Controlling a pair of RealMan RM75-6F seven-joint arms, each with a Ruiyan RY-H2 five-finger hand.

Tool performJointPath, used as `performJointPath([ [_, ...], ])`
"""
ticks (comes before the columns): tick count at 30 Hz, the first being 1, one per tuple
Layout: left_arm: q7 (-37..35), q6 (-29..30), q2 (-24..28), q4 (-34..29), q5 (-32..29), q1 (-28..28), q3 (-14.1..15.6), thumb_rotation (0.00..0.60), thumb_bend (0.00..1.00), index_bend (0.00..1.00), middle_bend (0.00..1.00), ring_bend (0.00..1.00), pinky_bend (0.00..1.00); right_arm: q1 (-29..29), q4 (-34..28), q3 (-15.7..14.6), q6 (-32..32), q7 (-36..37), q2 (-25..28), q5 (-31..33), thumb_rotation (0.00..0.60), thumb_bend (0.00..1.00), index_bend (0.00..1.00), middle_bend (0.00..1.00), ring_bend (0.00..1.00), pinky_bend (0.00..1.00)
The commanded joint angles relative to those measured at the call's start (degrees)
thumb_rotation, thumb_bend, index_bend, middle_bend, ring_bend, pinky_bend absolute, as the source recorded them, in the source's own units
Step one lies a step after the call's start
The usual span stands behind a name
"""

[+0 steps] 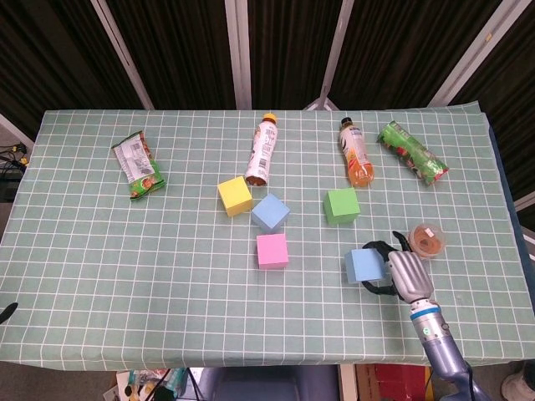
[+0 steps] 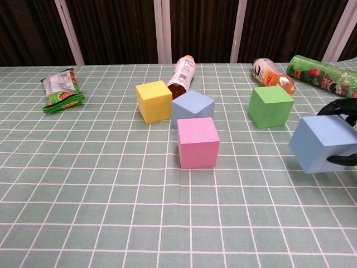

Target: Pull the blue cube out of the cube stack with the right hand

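My right hand [image 1: 405,276] grips a light blue cube [image 1: 361,266] at the table's front right, its dark fingers [image 2: 341,106] wrapped over the cube's top and side [image 2: 322,143]. The cube sits low, at or just above the cloth; I cannot tell whether it touches. A green cube [image 1: 342,205] [image 2: 270,106] stands alone behind it. A second blue cube [image 1: 270,212] [image 2: 192,107] remains between the yellow cube [image 1: 235,195] [image 2: 153,100] and the pink cube [image 1: 272,251] [image 2: 197,142]. Of my left hand only a dark fingertip shows, at the head view's left edge.
Two bottles lie at the back: a white one [image 1: 262,150] and an orange one [image 1: 355,153]. A green snack tube [image 1: 411,152] lies at the back right, a snack bag [image 1: 139,167] at the left, a small round cup [image 1: 430,240] beside my right hand.
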Motion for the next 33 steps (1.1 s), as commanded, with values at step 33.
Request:
performJointPath([
  [33, 1.13, -0.05, -0.42, 0.01, 1.49, -0.12, 0.72, 0.6, 0.15, 0.18, 0.02, 0.0, 0.0, -16.27, 7.3, -3.36, 26.48, 5.08, 11.5, -10.35, 0.6, 0.13, 0.01, 0.0, 0.07, 0.0],
])
